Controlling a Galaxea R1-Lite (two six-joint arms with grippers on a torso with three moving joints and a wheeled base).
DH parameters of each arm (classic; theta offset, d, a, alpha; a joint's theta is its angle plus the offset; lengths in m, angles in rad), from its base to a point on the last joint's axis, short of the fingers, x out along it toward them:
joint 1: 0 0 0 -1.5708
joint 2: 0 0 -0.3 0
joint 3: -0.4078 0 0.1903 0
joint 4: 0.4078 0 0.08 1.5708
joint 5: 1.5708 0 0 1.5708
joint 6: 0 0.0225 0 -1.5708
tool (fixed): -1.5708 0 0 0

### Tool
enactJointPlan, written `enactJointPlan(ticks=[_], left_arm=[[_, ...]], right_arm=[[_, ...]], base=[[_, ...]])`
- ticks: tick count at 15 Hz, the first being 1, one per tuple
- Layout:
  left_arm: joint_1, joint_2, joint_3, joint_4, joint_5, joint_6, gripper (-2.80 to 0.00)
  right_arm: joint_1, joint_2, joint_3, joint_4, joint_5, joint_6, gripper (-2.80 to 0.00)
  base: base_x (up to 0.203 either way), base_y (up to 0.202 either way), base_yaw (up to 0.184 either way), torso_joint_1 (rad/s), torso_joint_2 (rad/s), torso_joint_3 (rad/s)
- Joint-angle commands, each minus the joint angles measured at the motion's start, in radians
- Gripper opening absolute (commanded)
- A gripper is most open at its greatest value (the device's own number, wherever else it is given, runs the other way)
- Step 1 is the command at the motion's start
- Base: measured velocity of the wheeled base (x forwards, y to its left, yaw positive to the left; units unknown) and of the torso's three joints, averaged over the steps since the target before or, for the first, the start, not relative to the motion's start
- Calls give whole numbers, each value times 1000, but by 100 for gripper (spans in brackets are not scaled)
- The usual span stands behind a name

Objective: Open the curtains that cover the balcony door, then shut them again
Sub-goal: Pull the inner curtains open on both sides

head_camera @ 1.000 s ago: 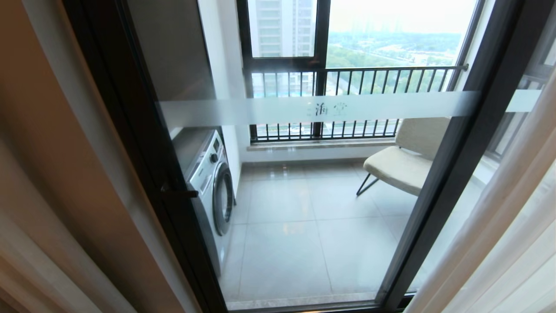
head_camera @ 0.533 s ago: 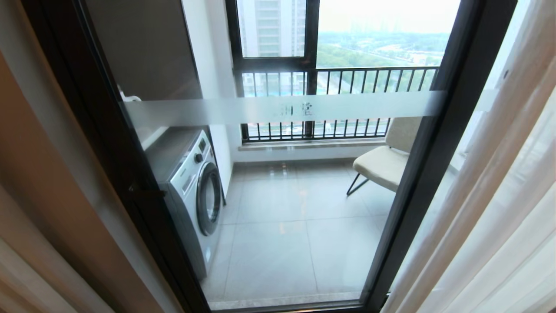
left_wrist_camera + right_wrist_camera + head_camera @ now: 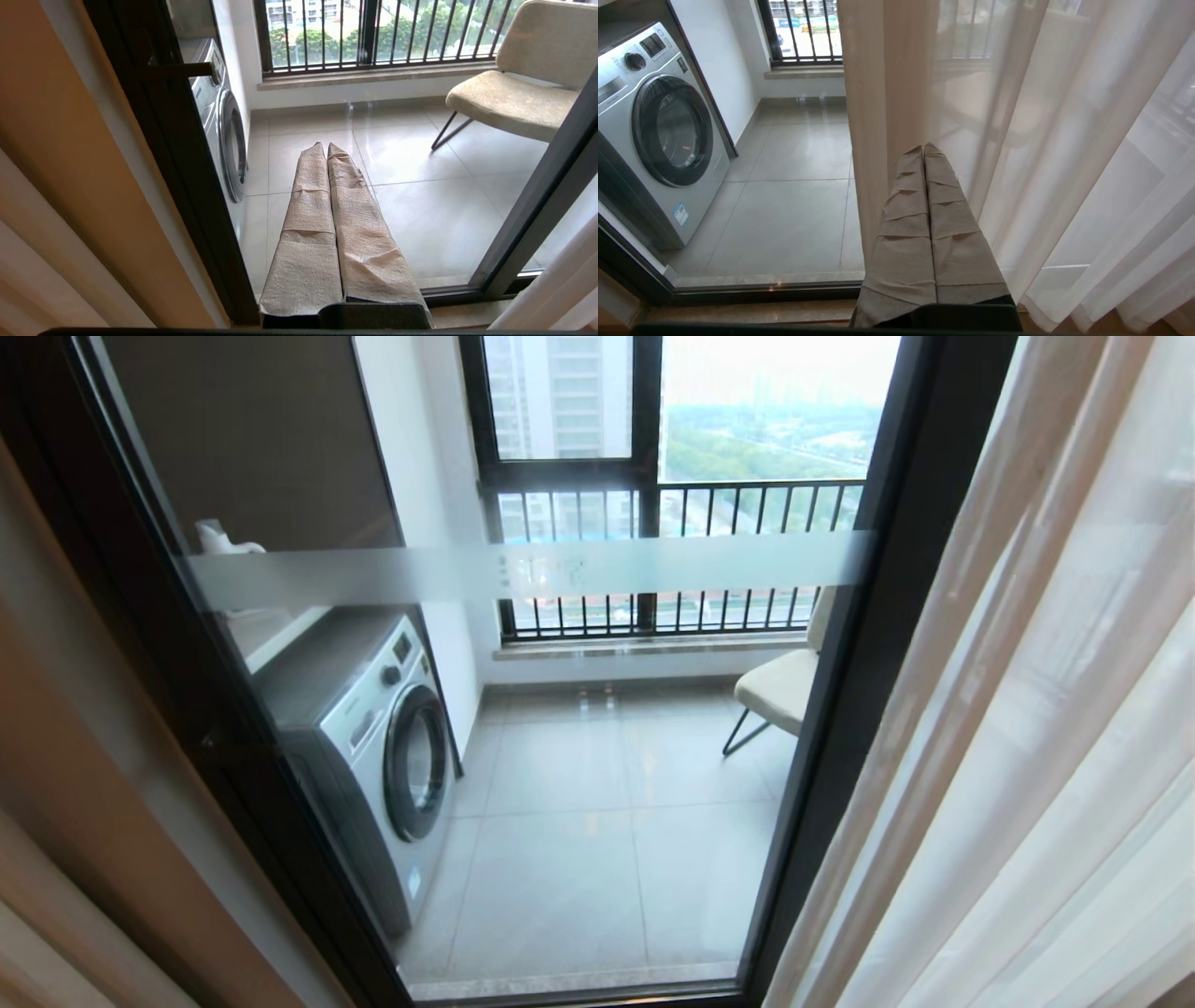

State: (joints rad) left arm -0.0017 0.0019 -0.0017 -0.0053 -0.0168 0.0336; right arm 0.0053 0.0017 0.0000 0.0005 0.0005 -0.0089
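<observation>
The balcony door [image 3: 579, 569] is a glass panel with a frosted band in a thick black frame [image 3: 840, 728], and it stands uncovered in the head view. A sheer white curtain [image 3: 1027, 756] hangs bunched over the panel to its right. Neither arm shows in the head view. In the right wrist view my right gripper [image 3: 923, 147], its fingers wrapped in beige tape, is shut and empty, with its tip just before the curtain's [image 3: 1064, 140] leading edge. In the left wrist view my left gripper [image 3: 326, 145] is shut and empty, pointing at the door glass [image 3: 397, 163] near the door handle [image 3: 180, 71].
Behind the glass are a washing machine [image 3: 373, 737] on the left, a padded chair [image 3: 775, 686] on the right, and a black-framed window with railing bars [image 3: 747, 504]. A tan surface [image 3: 56, 756] borders the door on the left; I cannot tell whether it is wall or fabric.
The whole head picture has slid left, so the camera has moved. The sheer curtain now fills more of the right side and the chair is partly behind the door frame.
</observation>
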Motion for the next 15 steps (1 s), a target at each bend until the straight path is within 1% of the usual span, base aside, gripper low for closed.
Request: enactJointPlan(ticks=[1, 4, 6, 15], left_arm=[[0, -2, 0, -1, 0, 0, -280], [0, -2, 0, -1, 0, 0, -280], [0, -2, 0, -1, 0, 0, -280], [0, -2, 0, -1, 0, 0, -280]], right_arm=[[1, 0, 0, -1, 1, -2, -280], [1, 0, 0, -1, 1, -2, -280], [1, 0, 0, -1, 1, -2, -280], [1, 0, 0, -1, 1, -3, -280]], base=[[0, -189, 5, 4, 1, 5], [0, -188, 1, 3, 2, 5], [0, -110, 0, 2, 1, 2], [0, 0, 0, 0, 0, 0]])
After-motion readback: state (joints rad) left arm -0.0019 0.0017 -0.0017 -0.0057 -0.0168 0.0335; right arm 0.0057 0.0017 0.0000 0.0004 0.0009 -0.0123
